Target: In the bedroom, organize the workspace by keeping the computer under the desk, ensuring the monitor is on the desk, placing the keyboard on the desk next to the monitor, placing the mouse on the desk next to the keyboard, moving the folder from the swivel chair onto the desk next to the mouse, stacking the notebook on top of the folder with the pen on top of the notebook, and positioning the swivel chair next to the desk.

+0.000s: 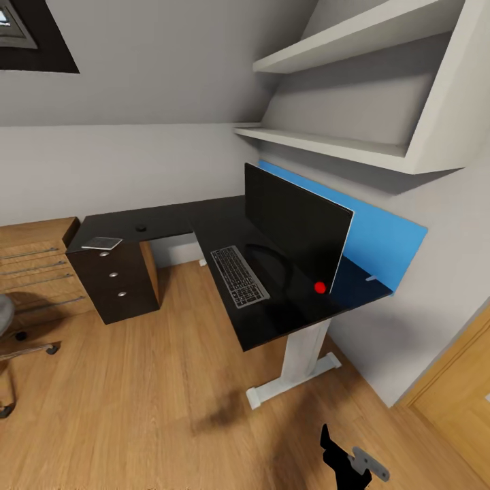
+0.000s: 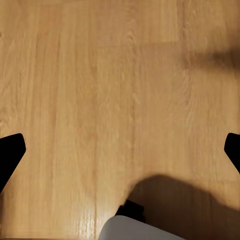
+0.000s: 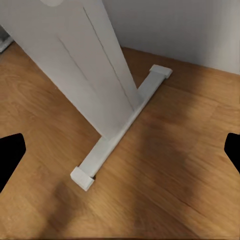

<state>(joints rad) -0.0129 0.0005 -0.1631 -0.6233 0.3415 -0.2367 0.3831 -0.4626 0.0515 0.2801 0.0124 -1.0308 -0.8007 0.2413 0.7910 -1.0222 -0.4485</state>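
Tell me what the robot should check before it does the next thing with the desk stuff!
1. Monitor on the desk: ok, it stands upright near the blue panel.
2. Keyboard next to the monitor: ok, it lies flat on the desk in front of it.
3. Mouse next to the keyboard: not ok, the small dark thing that may be the mouse lies far off on the desk's other wing.
4. Chair next to the desk: not ok, it stands apart at the picture's edge.
5. Folder, notebook and pen stacked: cannot tell, though a flat thing lies on the drawers.
6. Both grippers free: ok, wrist views show fingers spread with nothing held between them.
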